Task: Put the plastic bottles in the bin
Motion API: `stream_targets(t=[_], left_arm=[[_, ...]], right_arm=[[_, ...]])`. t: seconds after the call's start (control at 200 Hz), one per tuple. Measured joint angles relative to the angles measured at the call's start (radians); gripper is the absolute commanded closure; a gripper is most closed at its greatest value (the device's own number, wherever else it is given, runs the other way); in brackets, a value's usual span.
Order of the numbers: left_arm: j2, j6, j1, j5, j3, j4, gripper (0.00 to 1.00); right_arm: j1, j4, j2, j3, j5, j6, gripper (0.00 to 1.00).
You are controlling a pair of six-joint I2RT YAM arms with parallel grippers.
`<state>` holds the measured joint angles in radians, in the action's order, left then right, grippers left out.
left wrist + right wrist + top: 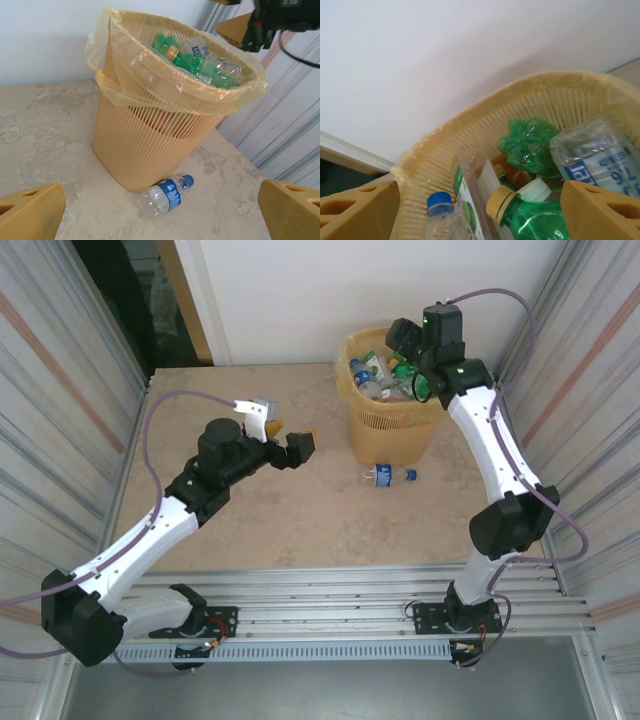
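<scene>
Right end effector (480, 210) above bottle-filled yellow lattice bin (510, 115)

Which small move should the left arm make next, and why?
Probably ease the left gripper forward and down toward the blue-labelled bottle. That bottle lies on the table beside the bin, ahead of the open fingers, which hold nothing.

Yellow-beige bin (385, 420), blue-labelled bottle (387, 475)

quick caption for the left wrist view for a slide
Left fingers open, facing the lined bin heaped with bottles; one blue-labelled bottle lies on the table beside its base.
</scene>
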<state>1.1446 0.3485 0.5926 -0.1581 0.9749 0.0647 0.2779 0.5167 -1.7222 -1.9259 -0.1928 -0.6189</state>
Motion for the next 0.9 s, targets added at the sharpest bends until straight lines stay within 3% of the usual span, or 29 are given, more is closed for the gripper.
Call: stream_targets(t=[0.14,0.441,0.701,0.902], left_arm=[[-0.002,0.008,-0.005,0.017,-0.010,0.000,0.01],[-0.018,0.035,-0.010,0.058,-0.039,-0.002,0.01],[-0.024,0.060,-0.018,0.093,-0.071,-0.002,0.01],[-0.027,0.075,-0.018,0.117,-0.087,-0.010,0.01]], right_arm=[[0.008,0.032,0.122,0.094,-0.022,0.027,0.14],[0.043,0.117,0.489,0.485,-0.103,-0.015,0.11],[0.181,0.209,0.718,0.779,-0.171,-0.184,0.07],[0.264,0.215,0.761,0.996,-0.173,-0.354,0.02]])
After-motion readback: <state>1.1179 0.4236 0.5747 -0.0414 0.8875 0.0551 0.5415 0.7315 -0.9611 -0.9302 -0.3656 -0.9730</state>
